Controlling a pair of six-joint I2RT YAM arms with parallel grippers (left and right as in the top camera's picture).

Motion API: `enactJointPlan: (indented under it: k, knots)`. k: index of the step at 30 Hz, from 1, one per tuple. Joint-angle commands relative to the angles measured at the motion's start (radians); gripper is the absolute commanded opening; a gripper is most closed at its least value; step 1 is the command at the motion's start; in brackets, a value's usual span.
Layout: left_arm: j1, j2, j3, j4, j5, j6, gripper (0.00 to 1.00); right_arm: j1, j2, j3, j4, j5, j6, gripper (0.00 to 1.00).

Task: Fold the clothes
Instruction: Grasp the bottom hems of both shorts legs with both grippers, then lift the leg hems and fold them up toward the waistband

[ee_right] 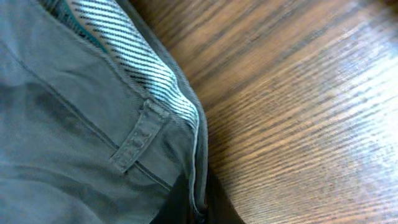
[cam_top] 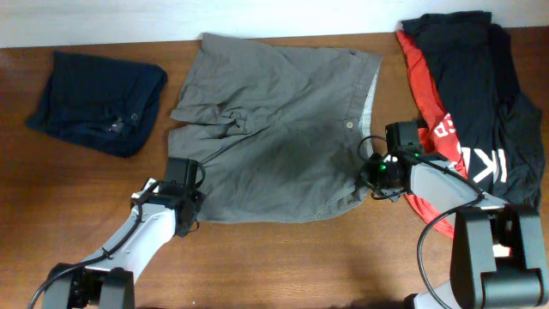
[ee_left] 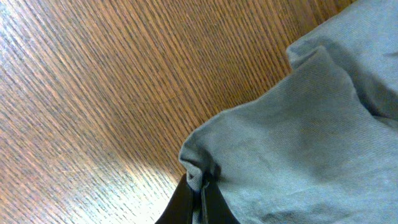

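Observation:
The grey-olive shorts (cam_top: 274, 129) lie spread flat in the middle of the wooden table, waistband and button to the right, legs to the left. My left gripper (cam_top: 187, 204) is shut on the near-left hem corner of the shorts (ee_left: 202, 177), with a fold of cloth pinched between its black fingers (ee_left: 183, 205). At the near-right corner my right gripper (cam_top: 371, 178) is shut on the waistband edge (ee_right: 198, 186), beside a belt loop (ee_right: 138, 144) and the striped inner lining (ee_right: 140, 65).
A dark navy garment (cam_top: 96, 101) lies folded at the far left. Red and black T-shirts (cam_top: 480, 94) are piled at the right, close to my right arm. Bare wood table (cam_top: 292, 257) runs along the front edge.

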State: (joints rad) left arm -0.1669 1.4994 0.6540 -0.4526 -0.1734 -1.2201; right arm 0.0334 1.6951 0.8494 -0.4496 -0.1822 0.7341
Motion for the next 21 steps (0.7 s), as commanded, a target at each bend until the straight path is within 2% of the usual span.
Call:
enactJointPlan:
  k: [1, 9, 15, 21]
  knots:
    - [0.008, 0.028, -0.026, 0.007, -0.019, 0.003, 0.01, 0.005, 0.064, -0.040, -0.019, 0.022, 0.005, 0.04]
    - [0.026, -0.053, 0.026, -0.005, -0.012, 0.136, 0.02, 0.005, -0.026, 0.033, -0.179, 0.017, 0.069, 0.04]
    - [0.026, -0.272, 0.068, -0.009, -0.035, 0.285, 0.02, 0.005, -0.200, 0.055, -0.324, 0.021, 0.091, 0.04]
    - [0.026, -0.497, 0.069, -0.018, -0.076, 0.383, 0.01, 0.005, -0.402, 0.055, -0.415, 0.084, 0.069, 0.04]
